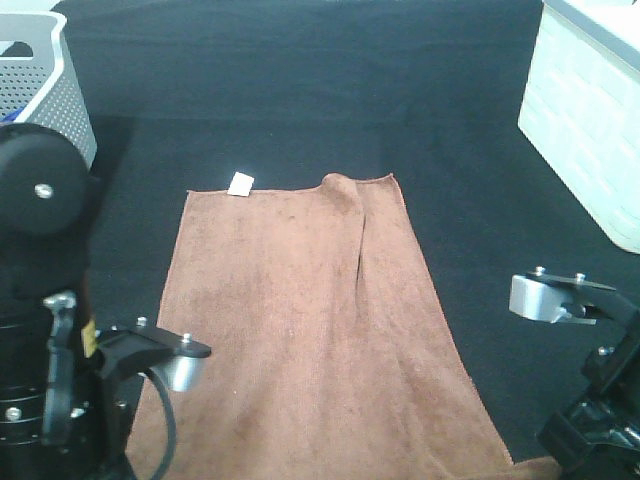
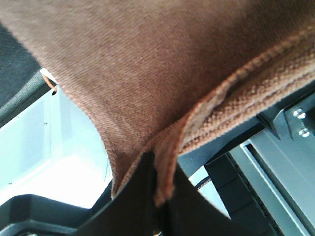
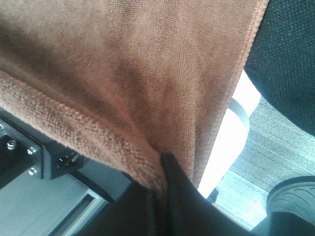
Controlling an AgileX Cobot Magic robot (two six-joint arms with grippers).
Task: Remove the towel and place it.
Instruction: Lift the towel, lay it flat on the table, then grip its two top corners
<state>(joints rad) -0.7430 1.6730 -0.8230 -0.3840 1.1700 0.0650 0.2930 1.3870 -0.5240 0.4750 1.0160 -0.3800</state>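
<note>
The brown towel [image 1: 310,310] lies spread lengthwise on the black table, with its small white tag [image 1: 241,183] at the far left corner and a fold ridge near its far right edge. Its near end hangs over the table's front edge. In the left wrist view, my left gripper [image 2: 158,196] is shut on the towel's hemmed near-left corner [image 2: 167,98]. In the right wrist view, my right gripper [image 3: 160,189] is shut on the towel's near-right corner [image 3: 123,73]. Both grippers' fingertips are hidden below the frame in the exterior high view.
A grey perforated basket [image 1: 45,85] stands at the far left. A white woven bin [image 1: 590,115] stands at the far right. The left arm's body [image 1: 45,330] and the right arm's links [image 1: 590,400] flank the towel at the front edge. Black table surface [image 1: 300,80] lies beyond the towel.
</note>
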